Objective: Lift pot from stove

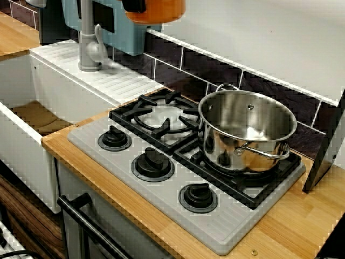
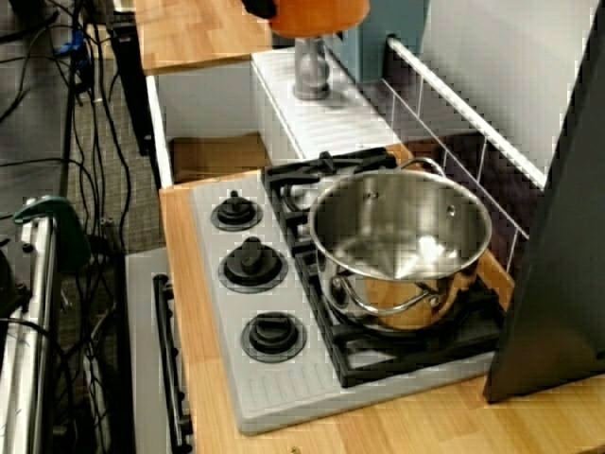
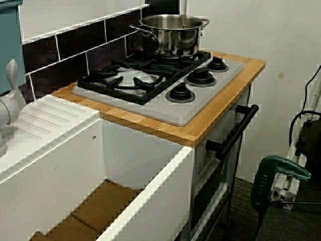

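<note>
The orange pot (image 1: 156,11) hangs in the air at the top edge of the front view, above the faucet and left of the stove (image 1: 226,229); only its lower body shows. From the side view the pot (image 2: 321,14) is likewise cut off by the top edge. A dark part of my gripper (image 1: 135,5) overlaps the pot's left side, and the rest of the gripper is out of frame. The pot touches nothing below it. The stove's left burner grate (image 1: 161,116) stands bare. In the view from the sink end the stove (image 3: 165,113) shows, but neither the pot nor the gripper does.
A large steel pot (image 1: 248,129) sits on the right burner. A grey faucet (image 1: 89,46) rises from the white ribbed drainboard beside a sink basin (image 1: 38,116). A teal block (image 1: 108,21) stands behind the faucet. A dark panel (image 1: 323,156) leans at the counter's right end.
</note>
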Controlling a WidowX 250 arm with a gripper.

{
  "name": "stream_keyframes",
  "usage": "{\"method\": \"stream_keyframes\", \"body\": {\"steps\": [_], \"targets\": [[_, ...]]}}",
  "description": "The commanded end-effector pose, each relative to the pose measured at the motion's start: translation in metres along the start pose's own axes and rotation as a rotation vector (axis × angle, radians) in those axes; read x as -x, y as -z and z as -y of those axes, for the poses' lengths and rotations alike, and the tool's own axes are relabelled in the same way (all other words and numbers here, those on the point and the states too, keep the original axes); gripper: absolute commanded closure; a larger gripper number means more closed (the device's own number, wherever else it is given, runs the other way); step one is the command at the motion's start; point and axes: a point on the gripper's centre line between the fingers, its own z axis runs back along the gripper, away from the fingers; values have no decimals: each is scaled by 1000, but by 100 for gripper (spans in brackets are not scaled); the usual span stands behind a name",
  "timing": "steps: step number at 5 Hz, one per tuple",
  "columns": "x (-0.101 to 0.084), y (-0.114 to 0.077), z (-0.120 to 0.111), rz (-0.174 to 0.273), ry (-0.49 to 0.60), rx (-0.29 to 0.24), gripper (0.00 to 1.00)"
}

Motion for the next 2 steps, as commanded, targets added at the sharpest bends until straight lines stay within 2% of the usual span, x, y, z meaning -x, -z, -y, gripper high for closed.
{"method": "stream_keyframes", "body": {"steps": [1, 2], "targets": [[-8, -55, 3, 38, 22, -120, 100], [-9, -62, 2, 56, 30, -108, 100]]}}
